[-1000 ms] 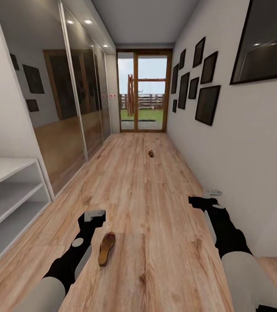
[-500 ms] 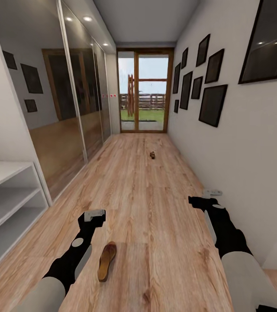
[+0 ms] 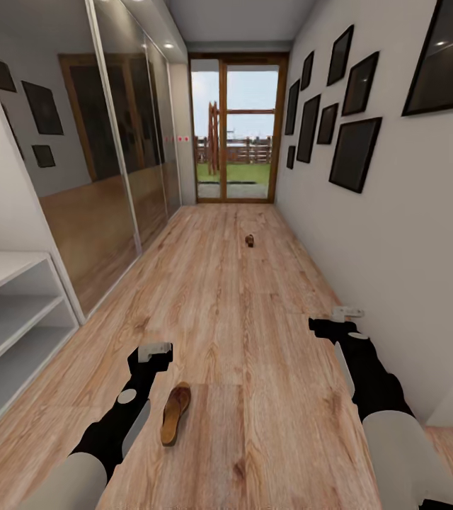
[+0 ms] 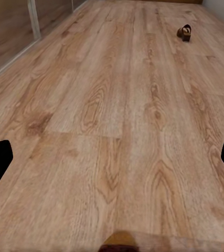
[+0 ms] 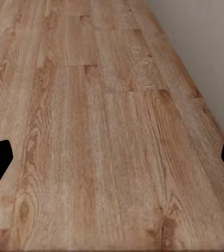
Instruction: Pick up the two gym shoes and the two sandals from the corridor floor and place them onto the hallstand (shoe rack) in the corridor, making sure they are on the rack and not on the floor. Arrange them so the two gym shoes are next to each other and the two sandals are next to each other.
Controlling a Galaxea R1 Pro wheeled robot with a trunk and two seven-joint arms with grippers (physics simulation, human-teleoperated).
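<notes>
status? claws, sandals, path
Left claw and right claw open, empty. Near sandal on floor beside left arm; far sandal down corridor. Nothing between.

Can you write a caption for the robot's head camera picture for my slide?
Robot in a corridor: one sandal beside its left arm, another sandal far ahead on the wood floor.

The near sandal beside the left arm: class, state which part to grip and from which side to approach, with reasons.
The near sandal lies flat on the corridor floor, long axis pointing away. Probably best: the left gripper descends from above and pinches across its narrow width.
</notes>
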